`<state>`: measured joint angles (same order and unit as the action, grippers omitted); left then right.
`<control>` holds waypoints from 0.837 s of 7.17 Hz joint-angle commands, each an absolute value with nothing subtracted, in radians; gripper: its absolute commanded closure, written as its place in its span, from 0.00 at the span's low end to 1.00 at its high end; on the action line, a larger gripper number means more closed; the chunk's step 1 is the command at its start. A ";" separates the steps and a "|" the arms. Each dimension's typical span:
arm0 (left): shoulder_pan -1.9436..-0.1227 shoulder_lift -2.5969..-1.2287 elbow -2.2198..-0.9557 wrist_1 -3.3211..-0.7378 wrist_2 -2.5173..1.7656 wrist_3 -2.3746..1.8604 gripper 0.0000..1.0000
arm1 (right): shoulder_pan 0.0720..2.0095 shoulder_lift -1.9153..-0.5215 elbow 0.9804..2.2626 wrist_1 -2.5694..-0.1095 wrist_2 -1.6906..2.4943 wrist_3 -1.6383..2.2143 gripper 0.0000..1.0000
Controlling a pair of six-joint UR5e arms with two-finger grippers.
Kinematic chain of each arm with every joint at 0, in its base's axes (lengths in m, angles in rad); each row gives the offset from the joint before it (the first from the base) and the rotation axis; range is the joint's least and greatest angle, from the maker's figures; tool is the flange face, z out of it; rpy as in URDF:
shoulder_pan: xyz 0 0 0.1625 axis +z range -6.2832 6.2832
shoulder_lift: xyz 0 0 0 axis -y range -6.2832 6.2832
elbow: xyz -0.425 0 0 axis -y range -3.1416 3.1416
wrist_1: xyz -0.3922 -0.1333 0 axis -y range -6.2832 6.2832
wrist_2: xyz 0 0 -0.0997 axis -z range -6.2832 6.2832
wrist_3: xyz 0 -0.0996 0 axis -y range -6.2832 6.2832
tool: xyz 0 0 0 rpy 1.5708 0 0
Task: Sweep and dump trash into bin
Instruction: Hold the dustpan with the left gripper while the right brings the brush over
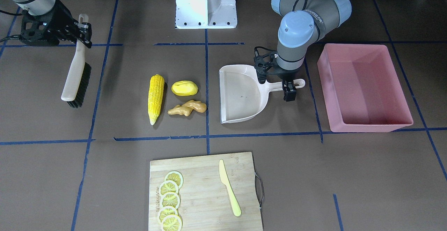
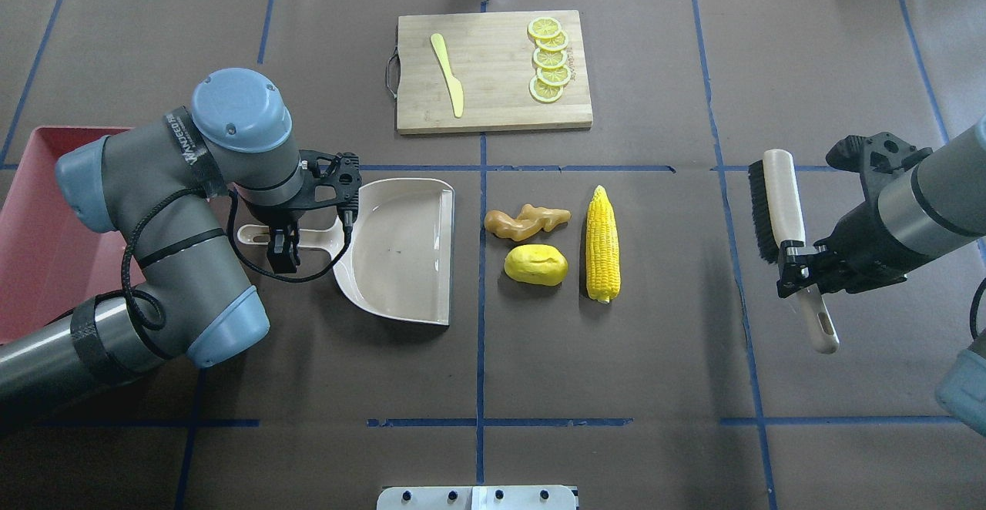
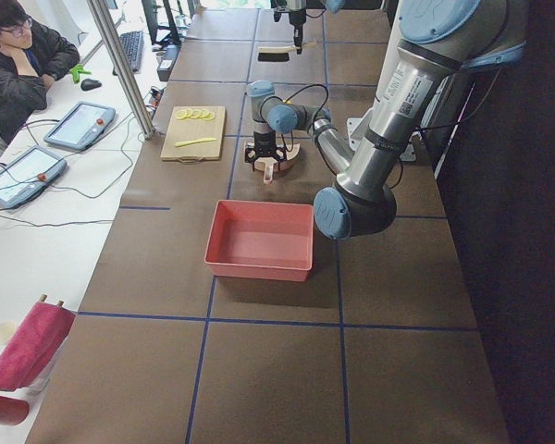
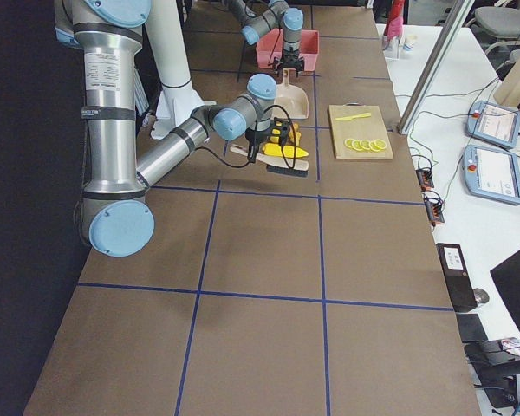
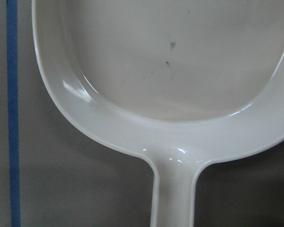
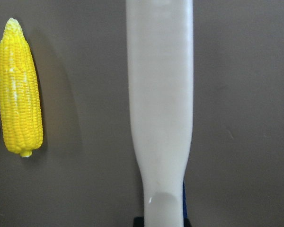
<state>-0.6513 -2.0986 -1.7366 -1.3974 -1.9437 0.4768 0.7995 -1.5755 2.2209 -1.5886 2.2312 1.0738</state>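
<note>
The trash lies together mid-table: a corn cob (image 1: 155, 98) (image 2: 602, 244) (image 6: 19, 90), a yellow potato lump (image 1: 184, 88) (image 2: 536, 264) and a tan ginger root (image 1: 187, 108) (image 2: 528, 221). A beige dustpan (image 1: 241, 95) (image 2: 400, 248) (image 5: 170, 71) lies flat beside them, mouth toward the trash. My left gripper (image 1: 289, 90) (image 2: 281, 244) is open above the dustpan's handle. The pink bin (image 1: 370, 126) (image 2: 31, 248) (image 3: 259, 242) stands just beyond the dustpan. My right gripper (image 1: 82, 32) (image 2: 797, 263) is shut on the handle of a brush (image 1: 75, 77) (image 2: 778, 202) (image 6: 159, 94), on the corn's far side.
A wooden cutting board (image 1: 202, 175) (image 2: 493, 102) holds lemon slices (image 1: 170, 199) and a pale yellow knife (image 1: 228, 189) on the operators' side. The white robot base (image 1: 206, 4) is at the table's robot side. An operator (image 3: 18, 65) sits at a desk beside the table.
</note>
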 commanded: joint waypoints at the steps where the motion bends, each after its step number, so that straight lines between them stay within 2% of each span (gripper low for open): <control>1: -0.637 -2.095 -1.721 -1.401 -1.944 0.479 0.00 | 0.799 -1.574 2.221 -1.592 2.230 1.074 1.00; 2: -0.637 -2.095 -1.710 -1.411 -1.944 0.479 0.01 | 0.798 -1.572 2.221 -1.592 2.230 1.074 1.00; 3: -0.637 -2.095 -1.697 -1.426 -1.942 0.477 0.07 | 0.798 -1.569 2.221 -1.591 2.230 1.074 1.00; 4: -0.638 -2.095 -1.694 -1.427 -1.941 0.477 0.19 | 0.798 -1.569 2.221 -1.592 2.229 1.074 1.00; 5: -0.640 -2.095 -1.683 -1.425 -1.915 0.477 0.34 | 0.799 -1.569 2.221 -1.592 2.229 1.074 1.00; 6: -0.640 -2.097 -1.681 -1.416 -1.883 0.477 0.67 | 0.799 -1.569 2.221 -1.592 2.230 1.074 1.00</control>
<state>-0.6388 -2.0957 -1.6869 -1.4227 -1.9153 0.4771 0.7986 -1.5695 2.2212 -1.5921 2.2294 1.0738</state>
